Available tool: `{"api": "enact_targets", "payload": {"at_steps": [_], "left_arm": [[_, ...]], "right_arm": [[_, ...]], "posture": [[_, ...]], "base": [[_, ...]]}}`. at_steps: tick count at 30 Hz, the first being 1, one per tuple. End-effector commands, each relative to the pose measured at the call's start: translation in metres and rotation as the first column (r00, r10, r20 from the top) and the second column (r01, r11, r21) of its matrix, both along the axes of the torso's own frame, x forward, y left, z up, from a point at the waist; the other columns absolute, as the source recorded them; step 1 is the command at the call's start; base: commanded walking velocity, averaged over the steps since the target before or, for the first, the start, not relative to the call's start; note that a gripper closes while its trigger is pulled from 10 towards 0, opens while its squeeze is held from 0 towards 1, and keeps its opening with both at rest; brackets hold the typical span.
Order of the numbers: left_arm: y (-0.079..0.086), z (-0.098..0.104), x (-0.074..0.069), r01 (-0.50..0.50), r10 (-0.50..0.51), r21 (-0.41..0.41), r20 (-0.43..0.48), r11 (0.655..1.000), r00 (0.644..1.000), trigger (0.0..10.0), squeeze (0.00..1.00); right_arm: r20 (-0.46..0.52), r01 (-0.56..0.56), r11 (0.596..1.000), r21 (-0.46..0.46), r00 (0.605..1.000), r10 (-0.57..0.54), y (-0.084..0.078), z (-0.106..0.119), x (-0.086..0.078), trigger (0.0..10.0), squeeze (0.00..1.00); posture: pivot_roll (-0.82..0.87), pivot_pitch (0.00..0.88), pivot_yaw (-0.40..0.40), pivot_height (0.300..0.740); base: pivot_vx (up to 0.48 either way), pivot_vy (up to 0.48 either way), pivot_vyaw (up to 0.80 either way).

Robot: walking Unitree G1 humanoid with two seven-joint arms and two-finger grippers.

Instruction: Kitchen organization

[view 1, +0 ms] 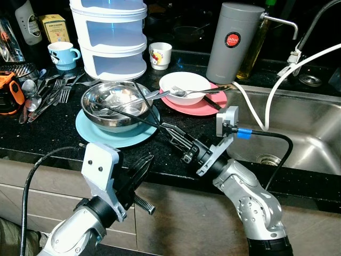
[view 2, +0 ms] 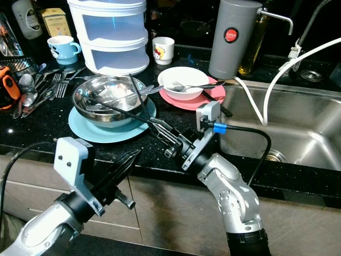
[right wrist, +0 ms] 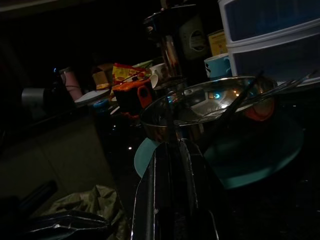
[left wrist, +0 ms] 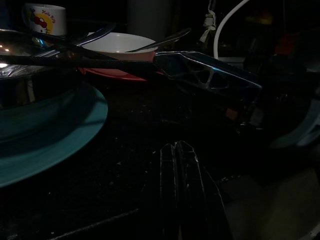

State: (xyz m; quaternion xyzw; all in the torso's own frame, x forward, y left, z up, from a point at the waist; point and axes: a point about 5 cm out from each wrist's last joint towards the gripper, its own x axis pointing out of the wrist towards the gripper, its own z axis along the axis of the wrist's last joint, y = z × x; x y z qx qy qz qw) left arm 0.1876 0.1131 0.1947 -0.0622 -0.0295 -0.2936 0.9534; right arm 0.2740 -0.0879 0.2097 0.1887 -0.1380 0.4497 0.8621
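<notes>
While our right gripper point(view 1: 169, 129) pinches thin black chopsticks point(view 1: 123, 111), they reach into the shiny steel bowl point(view 1: 118, 105). Our left gripper point(view 1: 144, 165) hangs clenched above the counter near its front edge.

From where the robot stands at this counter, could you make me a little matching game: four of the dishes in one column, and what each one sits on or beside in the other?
Things:
1. steel bowl
2. white bowl
3. blue mug
4. grey canister

Places:
A. on the pink plate
B. at the back of the counter, left of the stacked white containers
C. on the light blue plate
D. upright by the sink, behind the pink plate

Pairs: 1-C, 2-A, 3-B, 4-D
</notes>
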Motion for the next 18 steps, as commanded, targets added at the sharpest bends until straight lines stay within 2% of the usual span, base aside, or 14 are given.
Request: {"api": "enact_targets", "payload": {"at_steps": [1, 5, 14, 18], "left_arm": [[-0.001, -0.002, 0.002, -0.005, 0.005, -0.008, -0.004, 1.0, 1.0, 10.0, 0.0], [-0.001, -0.001, 0.002, -0.002, 0.002, -0.008, -0.004, 1.0, 1.0, 10.0, 0.0], [-0.002, -0.001, 0.002, 0.0, 0.0, -0.011, -0.003, 1.0, 1.0, 10.0, 0.0], [-0.002, -0.001, 0.003, -0.002, 0.002, -0.012, 0.0, 1.0, 1.0, 10.0, 0.0]], "right_arm": [[-0.004, 0.023, 0.999, 0.048, 1.0, -0.023, -0.004, 0.004, 0.003, 0.0, 0.0], [-0.016, 0.052, 0.991, 0.124, 0.999, -0.05, -0.01, 0.012, 0.008, 0.0, 0.0], [-0.027, 0.076, 0.983, 0.168, 0.997, -0.072, -0.014, 0.016, 0.012, 0.0, 0.0], [-0.048, 0.088, 0.969, 0.229, 0.996, -0.079, -0.018, 0.02, 0.015, 0.0, 0.0]], "posture": [[0.17, 0.0, -0.052, 0.74], [0.17, 0.0, -0.051, 0.74], [0.17, 0.0, -0.054, 0.74], [0.17, 0.0, -0.056, 0.74]], "base": [[0.0, 0.0, 0.0], [0.0, 0.0, 0.0], [0.0, 0.0, 0.0], [0.0, 0.0, 0.0]]}}
